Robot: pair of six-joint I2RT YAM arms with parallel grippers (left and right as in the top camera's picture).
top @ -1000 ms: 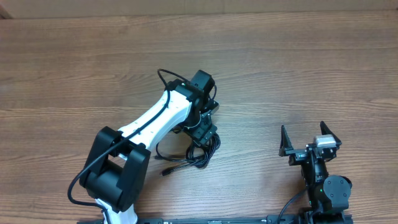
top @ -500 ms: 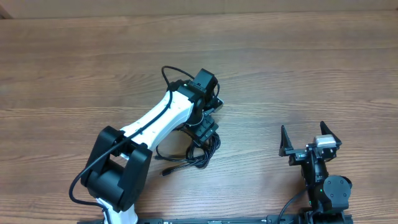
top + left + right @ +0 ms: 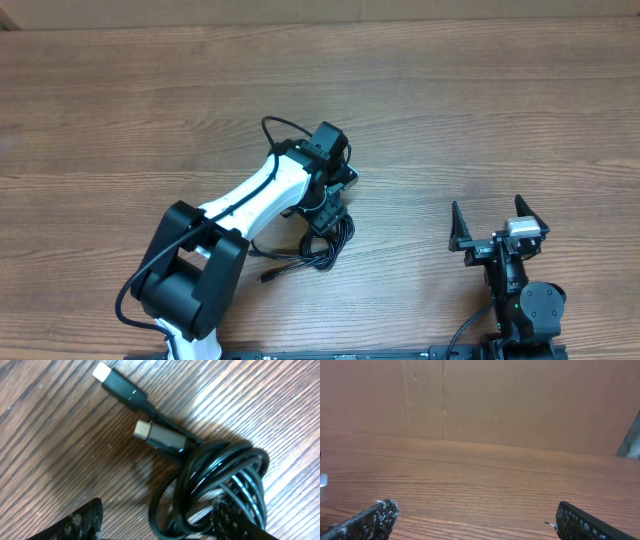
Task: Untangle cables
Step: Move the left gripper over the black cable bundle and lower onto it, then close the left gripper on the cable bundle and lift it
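Note:
The cables [image 3: 328, 243] lie as a small black coiled bundle on the wooden table, with one plug end [image 3: 267, 275] trailing out to the left. My left gripper [image 3: 331, 212] hangs right over the bundle, pointing down. In the left wrist view the coil [image 3: 215, 465] fills the lower right, and two plugs [image 3: 120, 382] [image 3: 160, 435] stick out to the upper left. The left gripper [image 3: 160, 521] is open with loops of the coil between its fingers; the right finger [image 3: 230, 517] touches the loops. My right gripper [image 3: 490, 222] [image 3: 475, 516] stands wide open and empty at the front right.
A brown cardboard wall [image 3: 480, 400] stands along the far edge of the table [image 3: 500, 110]. The left arm's own thick black wire [image 3: 275, 128] arcs above its wrist.
The left arm has shifted slightly and lowered onto the bundle, and its jaws have narrowed around the loops. The right arm has not moved.

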